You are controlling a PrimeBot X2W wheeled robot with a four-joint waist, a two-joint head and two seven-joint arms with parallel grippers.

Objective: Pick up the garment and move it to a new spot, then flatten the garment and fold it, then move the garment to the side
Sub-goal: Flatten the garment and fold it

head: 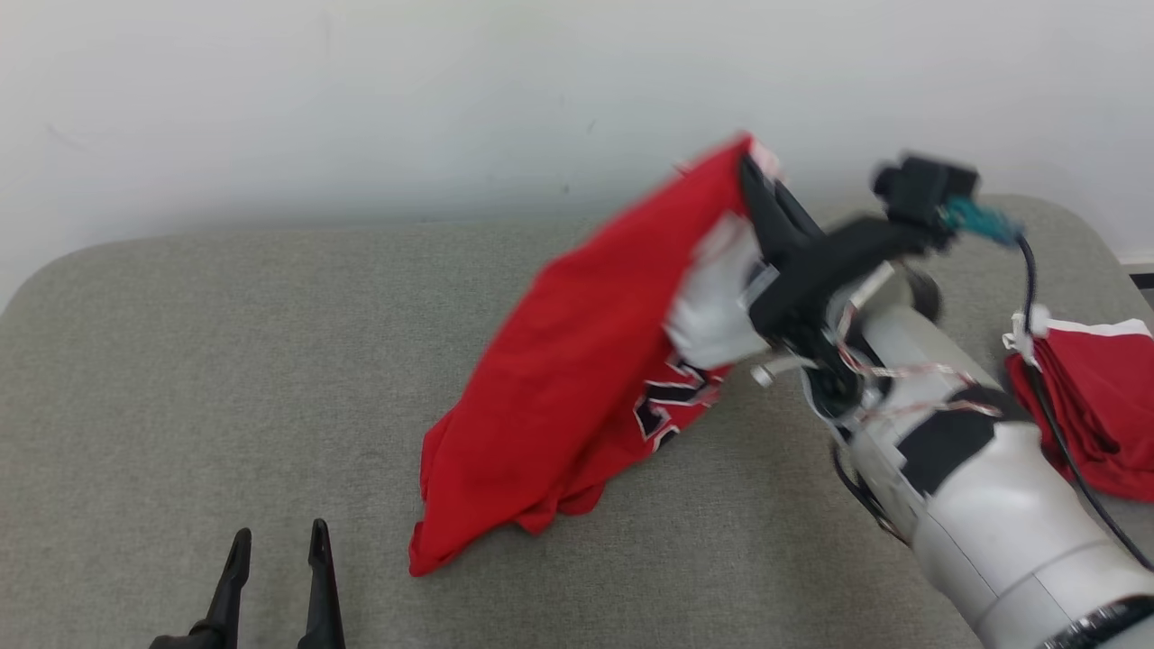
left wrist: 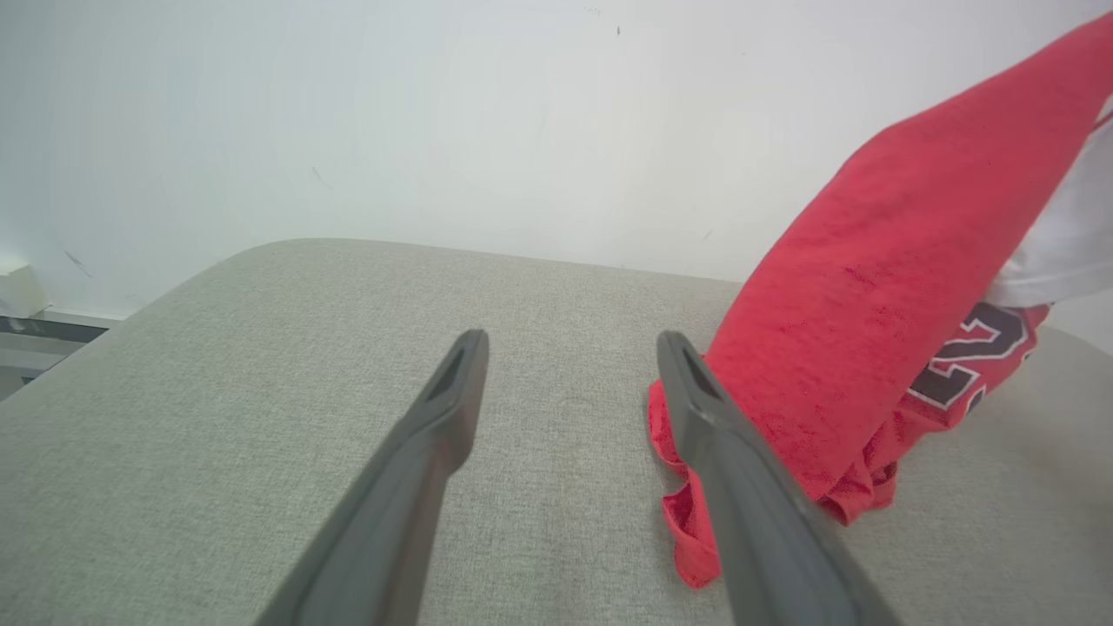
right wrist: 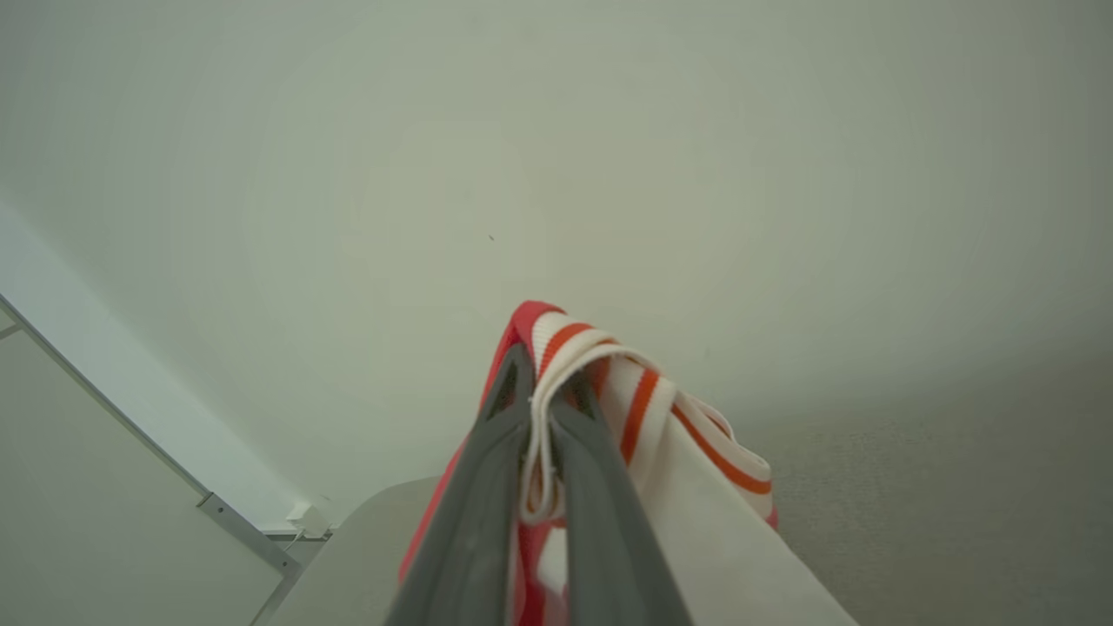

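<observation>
Clamped shut at the right claw [right wrist: 541, 387] on the striped trim of the red garment [head: 559, 361], held high. Draped down from there to the grey tabletop [head: 180, 361], hem just beside the wide-open, empty left claw [head: 279, 536]. Dark lettering half hidden in folds; blurred around the grip in head view.

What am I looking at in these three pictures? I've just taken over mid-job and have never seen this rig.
It is a two-armed robot at a grey padded surface. The wide picture comes from its head camera; the other two come from cameras on each wrist, looking along that arm's two dark fingers. The right fingers are shut on the striped edge of a red jersey, holding one end up while the other rests on the padding. The left fingers are open and empty, nearby. A second red garment lies at the far right.
</observation>
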